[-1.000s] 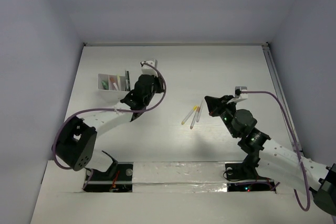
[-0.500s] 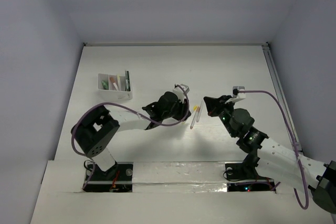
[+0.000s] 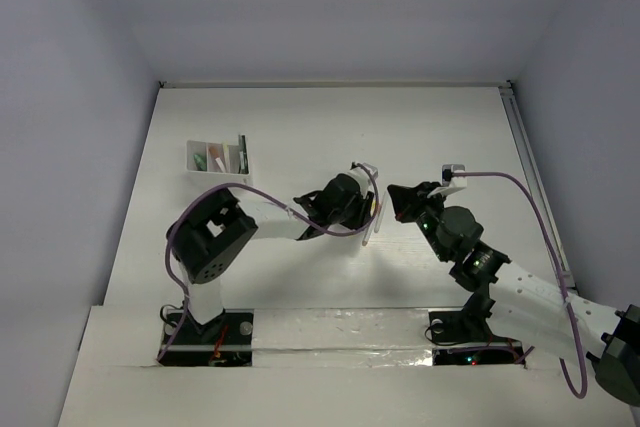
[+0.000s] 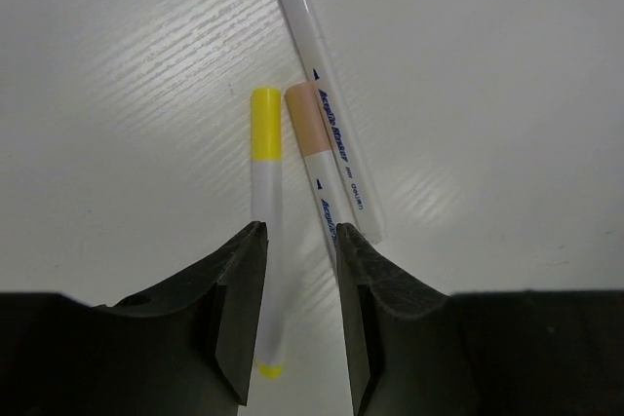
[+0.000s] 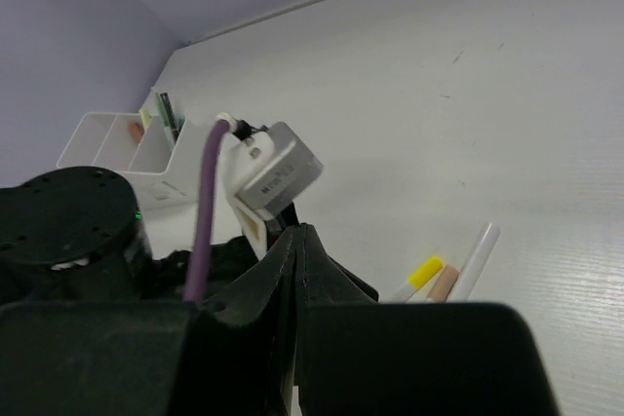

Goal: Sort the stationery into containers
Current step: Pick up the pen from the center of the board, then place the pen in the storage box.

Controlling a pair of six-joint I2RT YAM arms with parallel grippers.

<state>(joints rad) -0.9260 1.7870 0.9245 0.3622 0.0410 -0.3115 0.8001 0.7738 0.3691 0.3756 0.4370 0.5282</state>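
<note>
A second ago the left gripper (image 4: pixel 297 241) hung beside the small white plastic tray (image 3: pixel 222 183) at the far left of the white table (image 3: pixel 300 127); it has since swung across to the middle and now sits low over the three loose pieces there, its jaws partly spread. The yellow-capped white marker (image 4: pixel 265 172) runs straight through the gap between the two fingers, not pinched. Just beside it lies the orange-capped white marker (image 4: pixel 307 124), its lower end against the right-hand finger, and touching that one is a plain white pen (image 4: pixel 312 46). The right gripper (image 5: pixel 297 241) has barely shifted, hovering just right of the group with its jaws pressed together on nothing. In the tray, the compartments hold a green piece, an orange piece and something pale, with a dark green pen (image 5: pixel 168 116) standing at the end nearest the middle of the table; exact counts are too small to tell.
</note>
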